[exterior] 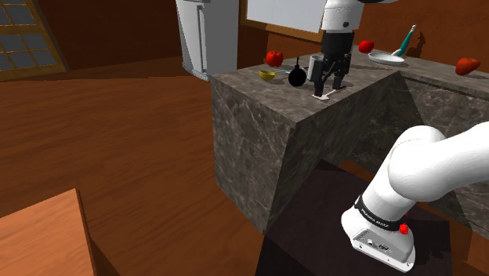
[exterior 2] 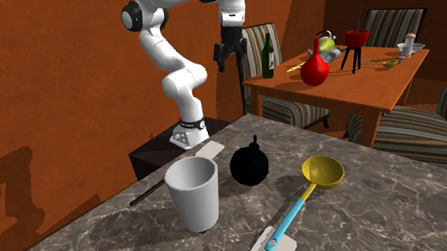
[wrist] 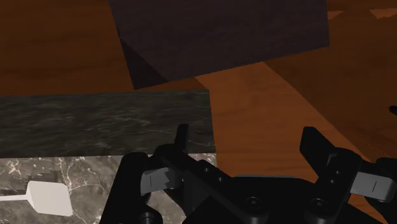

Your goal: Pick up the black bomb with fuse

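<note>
The black bomb (exterior: 297, 77) with its short fuse stands on the marble counter (exterior: 258, 102), between a yellow ladle (exterior: 267, 75) and a grey cup (exterior: 316, 62). My gripper (exterior: 328, 85) hangs open above the counter's near edge, to the shoulder view's right of the bomb and clear of it, over a white spatula (exterior: 322, 97). In the second exterior view the bomb (exterior 2: 250, 165) sits beside the cup (exterior 2: 193, 193), with the gripper (exterior 2: 229, 60) high beyond the counter's far edge. In the wrist view the gripper (wrist: 248, 145) has its fingers (wrist: 182, 136) apart with nothing between them, over the counter's corner and the wooden floor.
A red apple (exterior: 273, 58), a plate with a teal tool (exterior: 389, 56) and other red items (exterior: 468, 66) lie further back on the counter. The ladle (exterior 2: 322, 171) has a blue handle. A wooden dining table (exterior 2: 356, 88) with a red vase (exterior 2: 314, 68), a bottle (exterior 2: 267, 55) and striped chairs stands behind.
</note>
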You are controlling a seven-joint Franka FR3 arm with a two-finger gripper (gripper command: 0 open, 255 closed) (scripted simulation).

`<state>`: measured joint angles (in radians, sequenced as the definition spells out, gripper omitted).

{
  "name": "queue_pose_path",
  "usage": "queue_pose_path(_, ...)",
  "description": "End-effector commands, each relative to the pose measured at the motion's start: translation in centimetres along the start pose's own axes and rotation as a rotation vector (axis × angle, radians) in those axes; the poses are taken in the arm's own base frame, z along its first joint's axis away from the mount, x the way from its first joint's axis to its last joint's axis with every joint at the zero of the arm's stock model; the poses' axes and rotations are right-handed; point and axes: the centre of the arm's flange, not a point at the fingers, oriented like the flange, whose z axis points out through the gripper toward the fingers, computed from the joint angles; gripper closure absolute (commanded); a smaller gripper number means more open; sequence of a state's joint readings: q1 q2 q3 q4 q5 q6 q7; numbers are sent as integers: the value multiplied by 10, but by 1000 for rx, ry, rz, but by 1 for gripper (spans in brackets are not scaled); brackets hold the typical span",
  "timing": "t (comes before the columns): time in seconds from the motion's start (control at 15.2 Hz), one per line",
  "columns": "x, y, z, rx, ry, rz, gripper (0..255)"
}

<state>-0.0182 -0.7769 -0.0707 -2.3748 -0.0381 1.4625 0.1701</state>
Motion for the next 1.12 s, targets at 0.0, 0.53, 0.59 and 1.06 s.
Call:
queue_pose_path(0.0,0,0,0,0,0,0,0)
queue_pose_path(0.53,78,66,-3,-19,12,2,0)
queue_pose_path(0.59,87,75,-3,-22,14,2,0)
queue_pose_path(1.06,155,133,-8,-39,25,4,0)
